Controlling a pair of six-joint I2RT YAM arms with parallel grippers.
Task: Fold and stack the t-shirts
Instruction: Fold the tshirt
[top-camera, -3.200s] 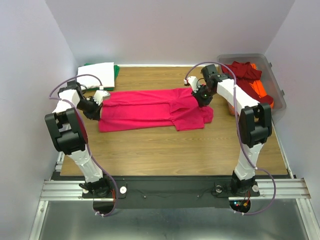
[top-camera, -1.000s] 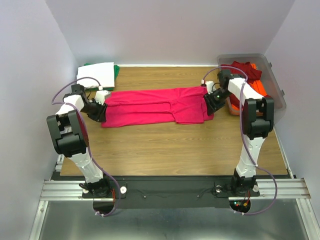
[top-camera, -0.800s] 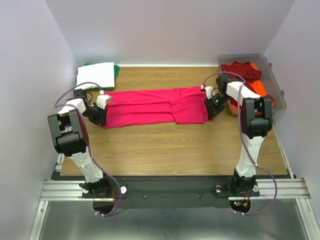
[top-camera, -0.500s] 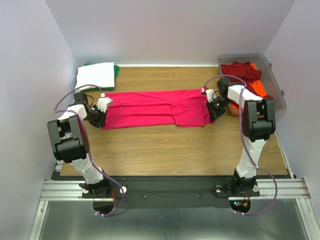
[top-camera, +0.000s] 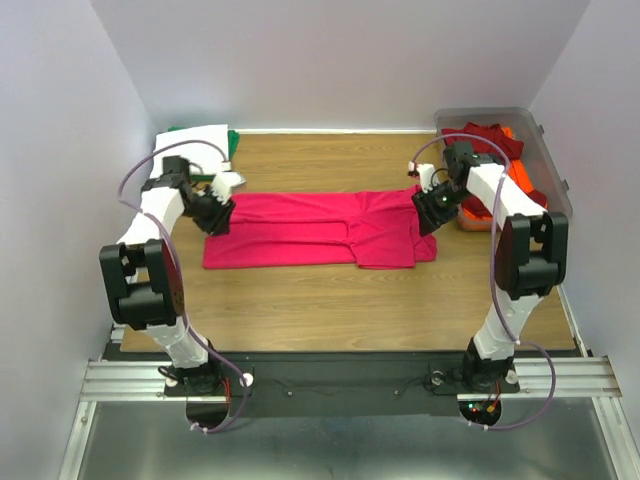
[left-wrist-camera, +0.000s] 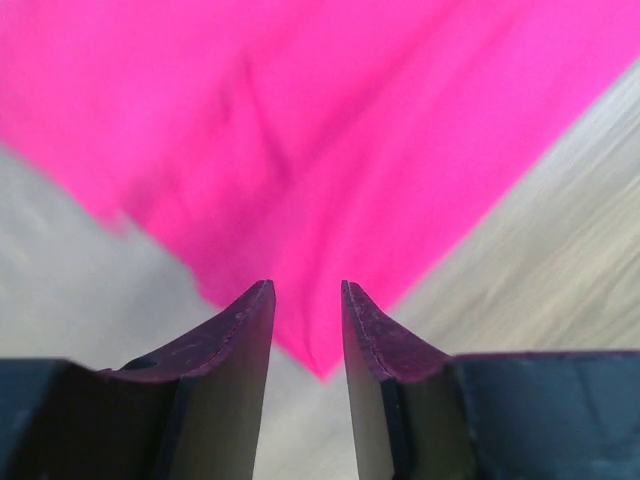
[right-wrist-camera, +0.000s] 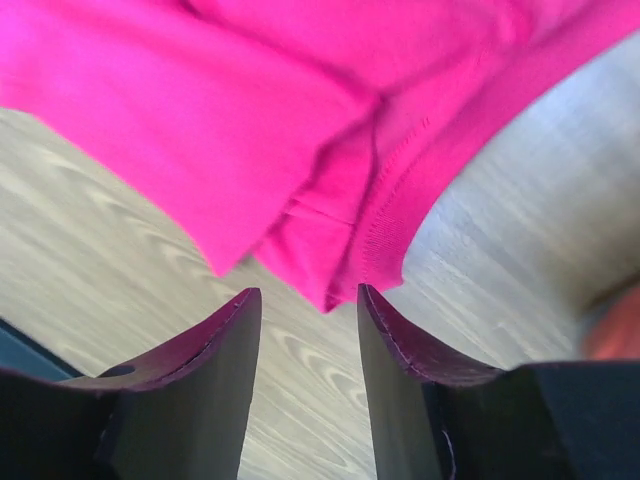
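Lying across the desk (top-camera: 330, 295), pink tee (top-camera: 300, 235) already folded to a long strip. Hovering at its ends, left tool (top-camera: 222, 203) and right tool (top-camera: 432, 203), both parted, empty. Waiting on crosswise folding, stacking.

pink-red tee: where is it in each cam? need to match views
Top external: pink-red t-shirt lies flat, centre of frame.
Left wrist: fills the upper frame, blurred.
Right wrist: fills the upper left, hem visible.
Shared landmark: wooden tabletop under it.

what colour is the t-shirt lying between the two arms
The t-shirt is plain bright pink-red; the top external view shows it best.
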